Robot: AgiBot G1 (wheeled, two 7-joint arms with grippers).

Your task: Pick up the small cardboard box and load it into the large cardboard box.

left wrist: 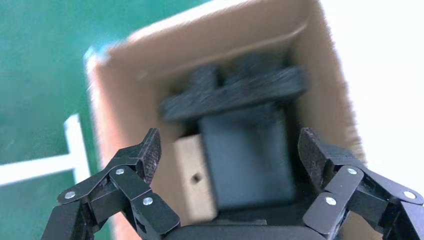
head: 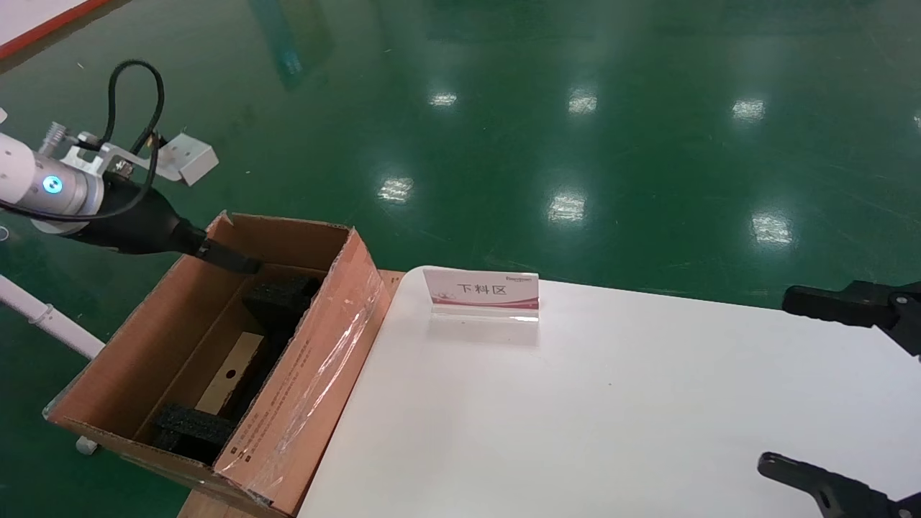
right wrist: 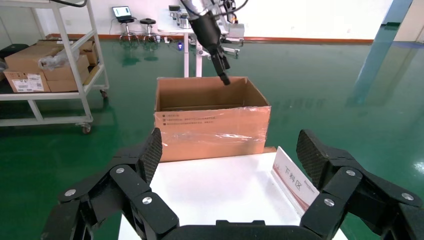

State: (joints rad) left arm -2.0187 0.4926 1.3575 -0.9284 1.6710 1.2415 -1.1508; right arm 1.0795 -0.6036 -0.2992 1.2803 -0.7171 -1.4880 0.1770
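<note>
The large cardboard box [head: 309, 374] stands open at the table's left end, with clear tape and printed text on its side; it also shows in the right wrist view [right wrist: 210, 125]. The small cardboard box [head: 234, 370], pale with a round hole, lies inside it between black foam blocks [head: 280, 295]; it also shows in the left wrist view [left wrist: 192, 180]. My left gripper [head: 237, 260] is open and empty over the large box's far end [left wrist: 230, 150]. My right gripper [head: 777, 380] is open and empty over the table's right side [right wrist: 230, 150].
A white table [head: 575, 417] carries a small sign stand [head: 482, 291] near its far edge. A white pipe frame [head: 43, 316] runs left of the large box. A shelf cart with cartons [right wrist: 45, 70] stands farther off on the green floor.
</note>
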